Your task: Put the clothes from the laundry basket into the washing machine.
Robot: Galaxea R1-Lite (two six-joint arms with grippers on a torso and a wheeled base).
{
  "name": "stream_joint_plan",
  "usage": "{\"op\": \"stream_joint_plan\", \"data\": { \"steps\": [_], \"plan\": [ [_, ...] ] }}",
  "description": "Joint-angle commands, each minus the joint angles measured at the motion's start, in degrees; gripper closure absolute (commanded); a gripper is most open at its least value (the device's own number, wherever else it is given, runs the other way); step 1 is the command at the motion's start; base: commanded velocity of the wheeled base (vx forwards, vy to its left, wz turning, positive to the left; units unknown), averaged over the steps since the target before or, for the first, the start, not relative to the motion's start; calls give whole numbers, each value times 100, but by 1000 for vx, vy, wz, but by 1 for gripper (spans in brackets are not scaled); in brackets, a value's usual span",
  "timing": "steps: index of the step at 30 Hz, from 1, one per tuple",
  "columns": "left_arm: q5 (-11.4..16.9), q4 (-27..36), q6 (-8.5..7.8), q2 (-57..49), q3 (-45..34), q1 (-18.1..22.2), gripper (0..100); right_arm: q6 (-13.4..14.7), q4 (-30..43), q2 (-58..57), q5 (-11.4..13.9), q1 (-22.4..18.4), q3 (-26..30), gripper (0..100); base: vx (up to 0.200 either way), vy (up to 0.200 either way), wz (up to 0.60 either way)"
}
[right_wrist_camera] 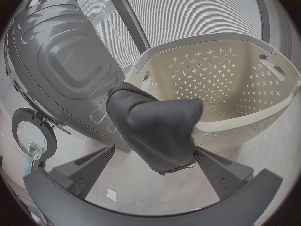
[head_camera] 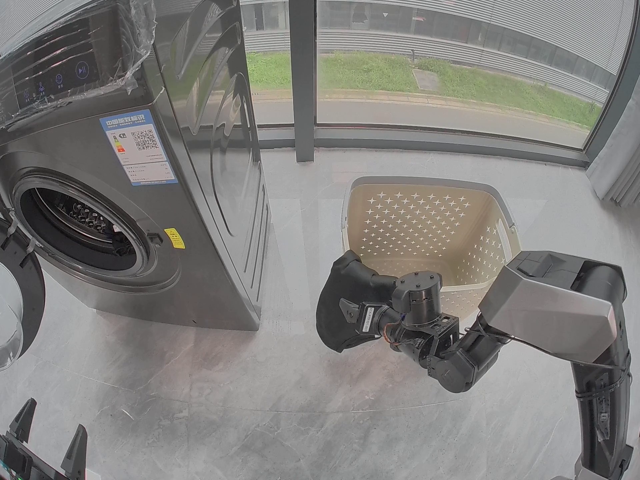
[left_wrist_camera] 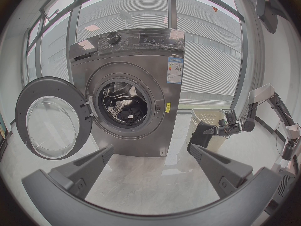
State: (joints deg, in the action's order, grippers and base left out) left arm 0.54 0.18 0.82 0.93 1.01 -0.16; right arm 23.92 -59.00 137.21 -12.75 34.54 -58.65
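Pale grey floor tiles point(head_camera: 267, 395) ran up to a wall of tall windows point(head_camera: 433, 48), with a strip of grass and a road outside. On the robot's left stood the washing machine point(head_camera: 200, 168), a dark grey front-loader with clear plastic film point(head_camera: 73, 55) over its control panel and a blue-and-white label point(head_camera: 139, 148) on its front. Its round door point(left_wrist_camera: 51, 116) was swung fully open to the side. In the left wrist view some dark clothes point(left_wrist_camera: 128, 113) lay at the bottom of the drum.

A cream laundry basket point(head_camera: 427, 185), its walls pierced with small stars, sat on the floor to the right of the machine and apart from it, near the windows.

The right gripper point(right_wrist_camera: 153, 151) was held low at the basket's near-left corner, pointing towards the machine. A black garment point(head_camera: 337, 301) hung there, at the basket rim and clear of the floor. In the right wrist view the fingers point(right_wrist_camera: 216, 170) stood wide apart, and the garment drooped across the gap between them, touching one fingertip. It did not seem to be pinched, but the cloth hid the contact and I could not tell what bore it.

The left gripper point(head_camera: 52, 428) was low and close to the robot, in front of the machine's open mouth and well short of it. Its fingers point(left_wrist_camera: 91, 167) were spread wide with nothing between them.
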Motion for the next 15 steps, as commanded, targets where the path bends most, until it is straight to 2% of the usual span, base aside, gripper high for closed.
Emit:
{"op": "stream_joint_plan", "data": {
  "steps": [1,10,11,15],
  "plan": [
    [-1,-1,24,-75,-92,-2,0,8,-24,210,10,27,-208,0,0,0,0],
    [-1,-1,15,-75,-92,-2,0,-1,-208,263,27,-8,-481,0,0,0,0],
    [-1,-1,24,-75,-92,-2,0,-1,-243,263,27,-8,-490,100,0,0,0],
    [-1,-1,24,-75,-92,-2,0,-1,-375,263,36,27,-428,100,0,0,0]
  ]
}}
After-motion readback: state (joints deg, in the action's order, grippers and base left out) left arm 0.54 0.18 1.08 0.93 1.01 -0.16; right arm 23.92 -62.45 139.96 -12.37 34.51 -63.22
